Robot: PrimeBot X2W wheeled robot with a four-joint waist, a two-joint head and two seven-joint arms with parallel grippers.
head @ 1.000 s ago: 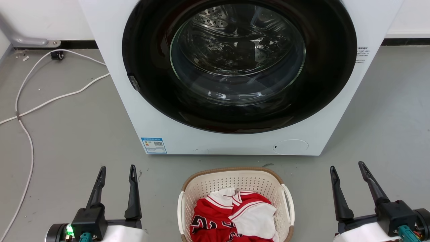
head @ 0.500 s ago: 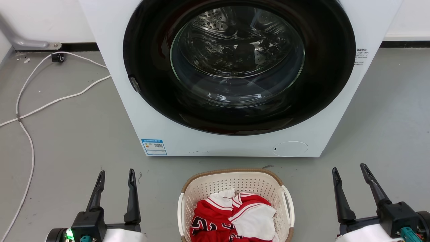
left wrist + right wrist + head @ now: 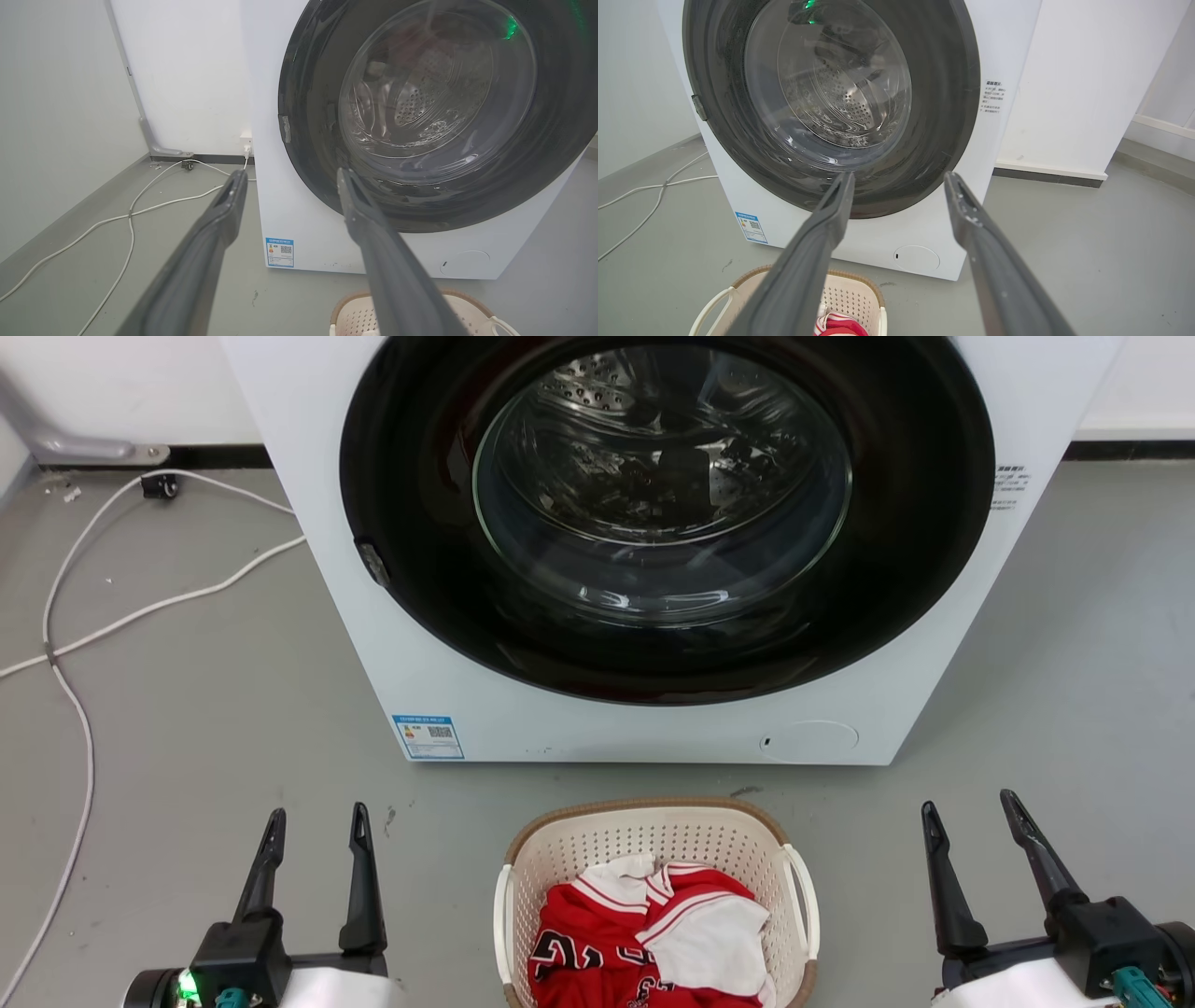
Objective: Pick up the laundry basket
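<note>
The laundry basket (image 3: 653,840): upright on the grey floor (image 3: 187,728), just before the lower front of the white washer (image 3: 420,644), with a narrow strip of bare floor between the two. Brown rim on top, one white loop handle (image 3: 805,905) at each side. Inside, a crumpled red and white jersey (image 3: 607,943), heaped toward the near wall.

To the left of the basket, well apart from it, the left gripper (image 3: 317,814): fingers spread, nothing between them, tips toward the washer. To the right, also well apart, the right gripper (image 3: 968,803): fingers spread too, holding nothing.

In the left wrist view, the left gripper (image 3: 292,172) before the round dark door, a bit of the basket (image 3: 348,315) at the bottom edge. In the right wrist view, the right gripper (image 3: 899,176) before the same door, the basket (image 3: 850,294) low between the fingers, with a piece of the jersey (image 3: 838,324).

Farther out: a blue label (image 3: 428,737) at the lower left corner of the washer front, and a white cable (image 3: 84,635) in loose curves over the left side of the floor.
</note>
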